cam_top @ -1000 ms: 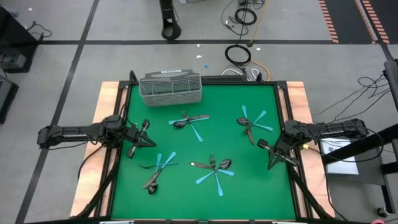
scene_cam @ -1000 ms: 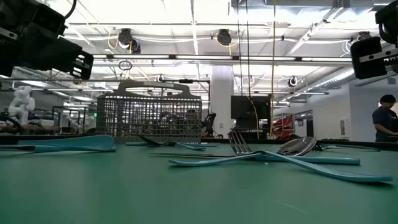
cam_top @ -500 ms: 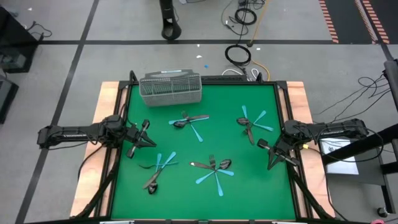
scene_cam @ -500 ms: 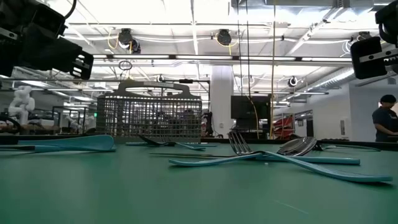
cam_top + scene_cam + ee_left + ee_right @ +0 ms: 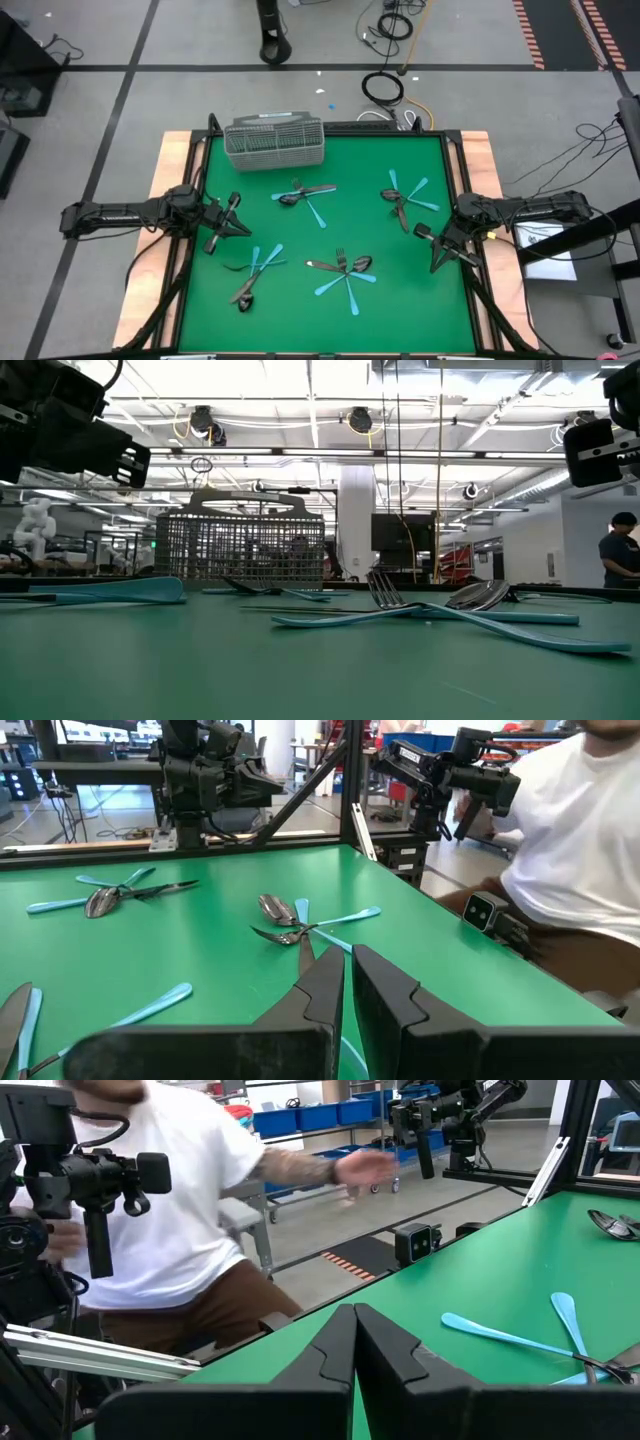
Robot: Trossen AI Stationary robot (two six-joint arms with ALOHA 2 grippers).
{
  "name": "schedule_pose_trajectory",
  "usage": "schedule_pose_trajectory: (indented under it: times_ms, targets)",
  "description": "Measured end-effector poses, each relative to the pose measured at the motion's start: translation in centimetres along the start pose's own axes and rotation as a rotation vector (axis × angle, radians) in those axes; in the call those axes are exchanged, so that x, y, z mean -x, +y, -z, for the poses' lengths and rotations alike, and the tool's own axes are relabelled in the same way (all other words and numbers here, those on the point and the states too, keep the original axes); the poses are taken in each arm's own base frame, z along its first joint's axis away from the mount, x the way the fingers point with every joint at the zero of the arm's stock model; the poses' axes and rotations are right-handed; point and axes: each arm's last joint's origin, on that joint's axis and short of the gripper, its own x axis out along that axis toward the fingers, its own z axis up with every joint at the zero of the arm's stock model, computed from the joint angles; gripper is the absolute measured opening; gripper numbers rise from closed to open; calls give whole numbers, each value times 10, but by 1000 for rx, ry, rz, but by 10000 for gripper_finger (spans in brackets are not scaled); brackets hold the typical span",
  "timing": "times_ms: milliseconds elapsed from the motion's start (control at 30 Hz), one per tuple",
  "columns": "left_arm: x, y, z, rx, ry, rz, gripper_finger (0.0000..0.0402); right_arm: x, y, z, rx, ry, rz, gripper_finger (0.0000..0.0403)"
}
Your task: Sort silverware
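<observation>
The silverware lies in four crossed heaps on the green mat: far middle (image 5: pixel 305 195), far right (image 5: pixel 407 198), near left (image 5: pixel 252 272) and near middle (image 5: pixel 345 272). The pieces are dark metal forks, spoons and knives with light blue handles (image 5: pixel 420 615). My left gripper (image 5: pixel 236 218) hangs level above the mat's left side, shut with only a slit between its fingers (image 5: pixel 348 955) and nothing in them. My right gripper (image 5: pixel 424 240) hangs level above the right side, also shut and empty (image 5: pixel 354 1312). The near left heap lies just to the near side of the left gripper's fingertips.
A grey wire-mesh basket (image 5: pixel 275 142) (image 5: pixel 240 545) stands at the mat's far left edge. A black frame (image 5: pixel 455 170) borders the mat on a wooden table. A person in a white shirt (image 5: pixel 570 850) (image 5: pixel 180 1210) is close beside the table. Bare mat lies between the heaps.
</observation>
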Motion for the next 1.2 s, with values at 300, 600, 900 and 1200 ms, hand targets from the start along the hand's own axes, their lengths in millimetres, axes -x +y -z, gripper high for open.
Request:
schedule_pose_trajectory:
  times_ms: [300,600,900,1200]
  targets:
    - [0,0,0,0,1,-16,26,0,-1,-1,143,-4,44,0]
    - [0,2,-8,-39,-74,-66,26,7,-16,-16,173,-129,643,0]
    - [5,12,-23,-9,-234,-453,26,15,-21,-34,32,-415,956,0]
    - [3,14,-23,-19,-190,-463,26,19,-20,-60,75,-599,1006,0]
